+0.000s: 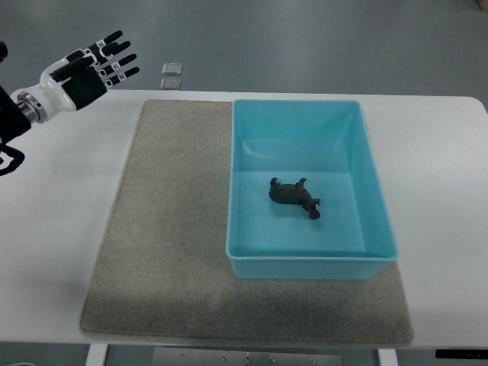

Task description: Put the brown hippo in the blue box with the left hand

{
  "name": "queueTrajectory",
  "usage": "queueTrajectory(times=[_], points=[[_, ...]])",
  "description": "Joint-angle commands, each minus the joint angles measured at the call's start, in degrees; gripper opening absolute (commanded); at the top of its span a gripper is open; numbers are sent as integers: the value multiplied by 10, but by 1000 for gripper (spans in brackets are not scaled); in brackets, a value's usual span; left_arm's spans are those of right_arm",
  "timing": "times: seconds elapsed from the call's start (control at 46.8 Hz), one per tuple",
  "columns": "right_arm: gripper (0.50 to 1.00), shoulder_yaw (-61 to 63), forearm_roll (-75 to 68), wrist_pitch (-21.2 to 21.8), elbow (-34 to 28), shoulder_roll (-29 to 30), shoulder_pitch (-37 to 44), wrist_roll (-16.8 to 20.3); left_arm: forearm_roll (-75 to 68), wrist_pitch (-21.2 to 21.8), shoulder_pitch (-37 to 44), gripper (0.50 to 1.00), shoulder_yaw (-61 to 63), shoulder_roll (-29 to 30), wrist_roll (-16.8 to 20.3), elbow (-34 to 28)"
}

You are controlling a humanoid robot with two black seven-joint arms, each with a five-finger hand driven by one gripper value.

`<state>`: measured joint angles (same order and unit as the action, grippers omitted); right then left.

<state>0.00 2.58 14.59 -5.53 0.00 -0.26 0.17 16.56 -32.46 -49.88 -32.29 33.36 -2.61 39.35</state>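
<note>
A brown hippo (293, 197) lies on its side on the floor of the blue box (370, 175), near the middle. The box stands on the right part of a grey mat (168, 221). My left hand (95, 67) hovers at the upper left, over the table's far-left corner and well away from the box. Its fingers are spread straight and hold nothing. The right arm is out of view.
The white table (53, 229) extends around the mat on all sides but the near one. A small clear square object (171, 75) lies on the floor beyond the table's far edge. Part of a dark arm cable (9, 156) shows at the left edge.
</note>
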Motion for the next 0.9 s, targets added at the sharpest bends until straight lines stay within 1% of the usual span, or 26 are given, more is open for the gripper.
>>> queueTrajectory(times=[0.0,0.727,0.877], points=[[936,0,1,0,0,0,0,0,0,0,2,999,-1,-6,-1,-1],[936,0,0,0,0,0,0,0,0,-1,17,999,-3,-10,-1,1],[936,2,0,6,-4,0,0,0,0,-2,18,999,-3,-7,0,1]])
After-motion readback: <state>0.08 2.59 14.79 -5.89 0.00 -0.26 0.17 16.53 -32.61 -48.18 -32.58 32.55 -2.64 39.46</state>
